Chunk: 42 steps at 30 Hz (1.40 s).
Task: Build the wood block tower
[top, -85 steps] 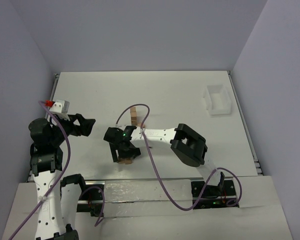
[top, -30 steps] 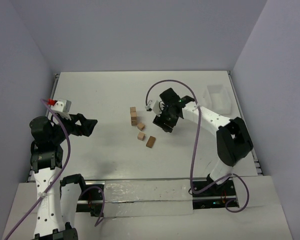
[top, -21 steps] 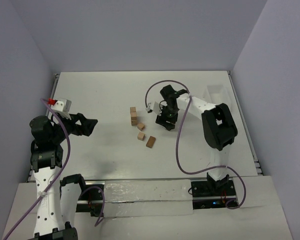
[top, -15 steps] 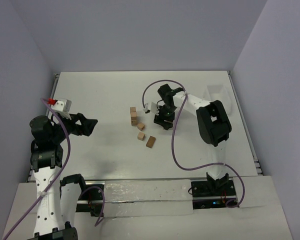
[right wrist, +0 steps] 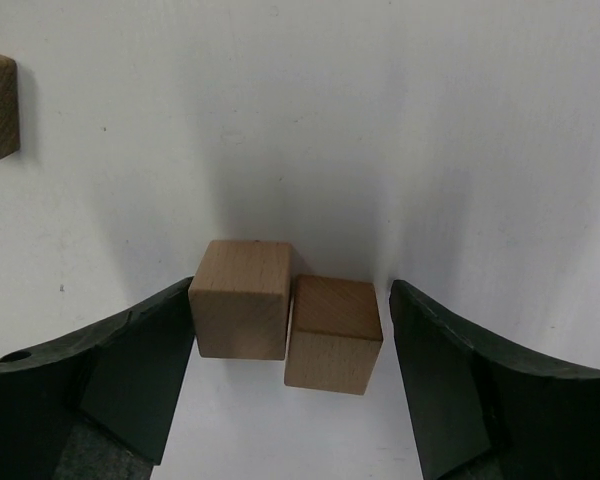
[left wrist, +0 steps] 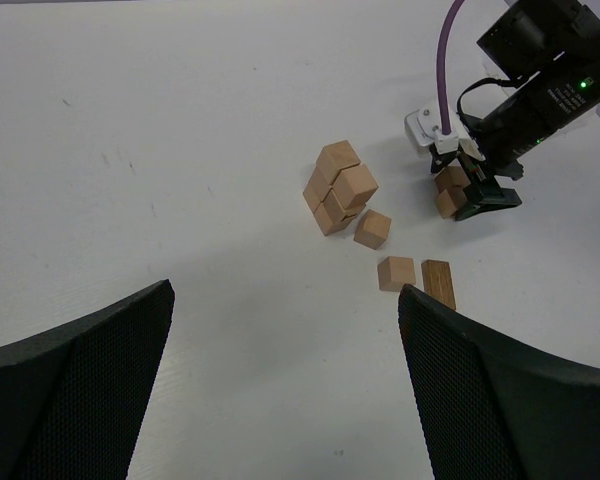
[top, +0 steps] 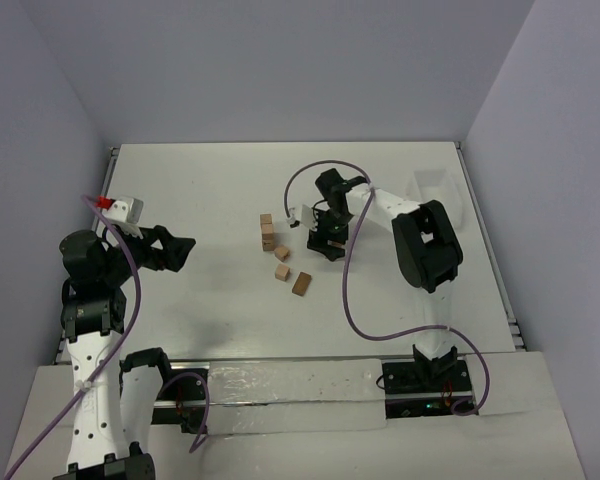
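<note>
The wood blocks (left wrist: 372,229) are small plain cubes and one oblong block. They look light, hard and rigid, with smooth flat faces that should neither dent nor break but could slide on one another or skid across the white tabletop (left wrist: 180,150) at a nudge. Two of them (right wrist: 242,298) lie side by side and touching, one set a little askew, between the right jaws, which stand open astride the pair. One finger looks to be against its cube and the other just short of the second. Closing on both at once seems risky, since the skewed cube may twist out. A cleaner hold would be one cube alone, pads flat on two opposite faces at about mid-height, so it sits square for setting down. The tower (left wrist: 335,188) is a short, uneven stack to the left of that pair and apart from it, with two loose cubes and the oblong block just beside it on the side nearer the arms. Being so light, it would likely topple at a slight knock. The left jaws hang wide open above the tabletop, holding nothing.
</note>
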Available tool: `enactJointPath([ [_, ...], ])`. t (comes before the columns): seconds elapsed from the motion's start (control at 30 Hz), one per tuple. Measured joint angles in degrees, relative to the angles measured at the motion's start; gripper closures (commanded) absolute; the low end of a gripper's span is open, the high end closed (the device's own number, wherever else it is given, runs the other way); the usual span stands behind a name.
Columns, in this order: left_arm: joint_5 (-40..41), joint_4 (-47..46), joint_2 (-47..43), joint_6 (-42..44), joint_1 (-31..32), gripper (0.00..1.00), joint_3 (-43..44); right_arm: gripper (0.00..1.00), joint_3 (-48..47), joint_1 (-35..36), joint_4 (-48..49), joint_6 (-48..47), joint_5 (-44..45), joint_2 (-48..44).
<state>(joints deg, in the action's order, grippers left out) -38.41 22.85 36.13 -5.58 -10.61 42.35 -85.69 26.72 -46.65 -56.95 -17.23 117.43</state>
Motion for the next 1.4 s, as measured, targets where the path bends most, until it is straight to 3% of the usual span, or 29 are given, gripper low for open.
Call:
enactJointPath([
  [0.43, 0.00, 0.00, -0.30, -0.12, 0.00, 0.01, 0.02, 0.01, -0.29, -3.04, -0.65, 0.01, -3.22, -3.86],
  [0.57, -0.04, -0.19, -0.46, -0.29, 0.00, 0.01, 0.00, 0.02, -1.38, -6.04, -2.15, 1.67, -4.76, -5.82],
  [0.77, -0.07, -0.45, -0.65, -0.42, 0.01, 0.01, 0.00, 0.21, 0.61, -11.64, -2.22, 3.55, -5.56, -9.00],
  [0.9, -0.11, -0.82, -0.75, -0.64, 0.00, 0.01, 0.00, 0.47, 2.68, -14.38, -2.07, 3.79, -4.64, -9.90],
  [1.2, -0.47, -2.37, -0.43, -1.25, 0.00, 0.01, 0.00, 0.64, 2.81, -14.60, -1.06, 4.31, -3.57, -7.28],
  [1.4, -0.48, -2.56, -0.43, -1.28, 0.00, 0.01, 0.00, 0.67, 1.82, -14.10, -0.76, 4.40, -3.47, -3.23],
])
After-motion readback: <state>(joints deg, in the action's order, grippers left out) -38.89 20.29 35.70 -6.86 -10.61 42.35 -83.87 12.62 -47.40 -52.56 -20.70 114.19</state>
